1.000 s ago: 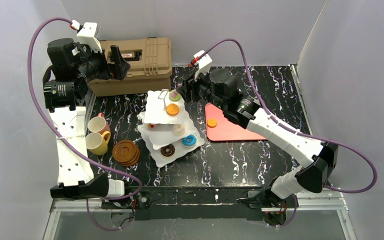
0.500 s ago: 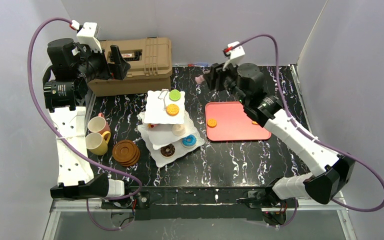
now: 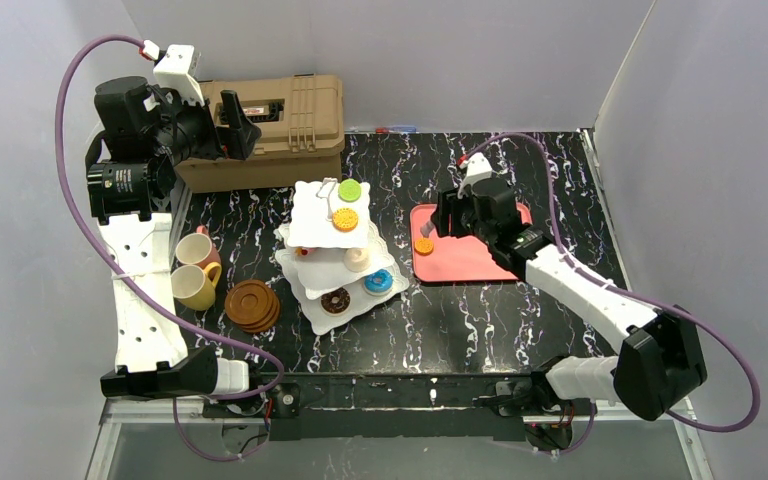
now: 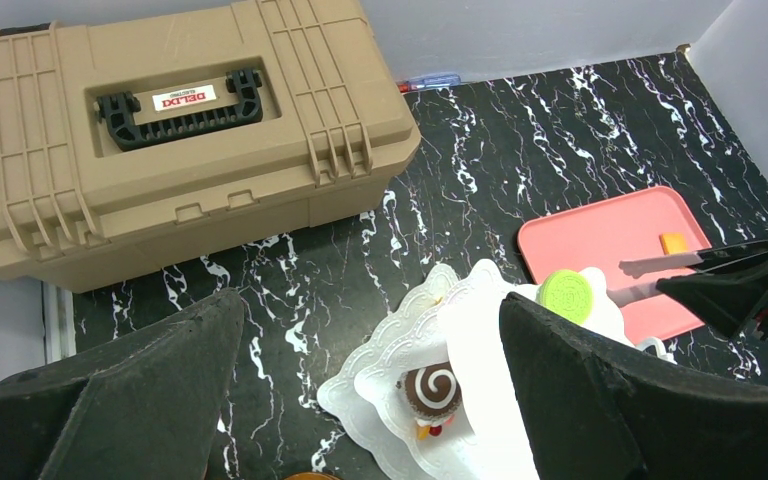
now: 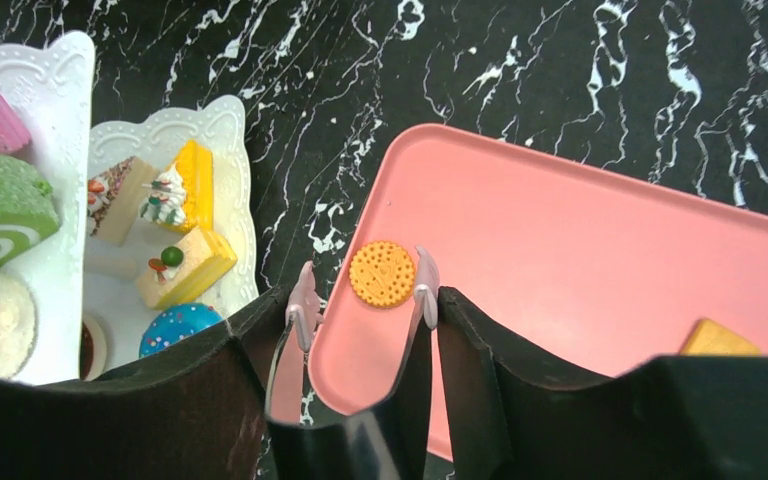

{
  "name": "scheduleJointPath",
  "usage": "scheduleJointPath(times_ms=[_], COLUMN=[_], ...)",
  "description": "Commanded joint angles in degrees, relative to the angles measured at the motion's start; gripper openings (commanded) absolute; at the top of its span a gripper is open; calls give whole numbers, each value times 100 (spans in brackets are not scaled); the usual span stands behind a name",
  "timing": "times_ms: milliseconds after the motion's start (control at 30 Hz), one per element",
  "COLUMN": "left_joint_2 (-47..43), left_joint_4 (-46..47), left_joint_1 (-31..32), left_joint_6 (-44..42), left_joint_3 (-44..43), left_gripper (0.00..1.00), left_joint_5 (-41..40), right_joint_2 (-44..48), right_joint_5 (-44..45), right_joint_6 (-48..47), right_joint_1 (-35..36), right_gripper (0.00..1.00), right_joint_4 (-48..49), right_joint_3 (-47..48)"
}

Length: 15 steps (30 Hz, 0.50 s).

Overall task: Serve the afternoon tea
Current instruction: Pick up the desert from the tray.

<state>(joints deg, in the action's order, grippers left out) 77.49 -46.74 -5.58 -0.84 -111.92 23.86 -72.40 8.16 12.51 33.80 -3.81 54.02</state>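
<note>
The right gripper (image 5: 365,295) hangs low over the left end of the pink tray (image 5: 580,250). Its jaws are part open above a round orange biscuit (image 5: 381,273) lying flat there, both fingertips still clear of it, and being round the biscuit has no long axis. The three-tier stand (image 3: 315,225) stands upright mid-table just left of the tray, wire loop pointing up and plates slightly askew to the table edge, while the left gripper (image 4: 372,310) hovers wide apart and empty by the tan case (image 4: 160,130).
</note>
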Motion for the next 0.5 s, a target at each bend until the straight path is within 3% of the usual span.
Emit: scheduleJointPath(times_ms=[0, 200, 467], left_joint_2=[-76, -63, -76], left_joint_4=[-7, 5, 16], left_joint_1=[-50, -51, -49], left_joint_6=[-18, -22, -39], left_joint_3=[-15, 9, 30], left_gripper=[98, 98, 98], left_joint_5=[107, 101, 84], right_joint_2=[-65, -319, -727], right_joint_5=[-134, -143, -175], right_joint_6=[144, 137, 53], right_joint_1=[-23, -23, -23], right_gripper=[63, 69, 68], right_joint_4=[768, 956, 1190], right_joint_3=[-238, -409, -519])
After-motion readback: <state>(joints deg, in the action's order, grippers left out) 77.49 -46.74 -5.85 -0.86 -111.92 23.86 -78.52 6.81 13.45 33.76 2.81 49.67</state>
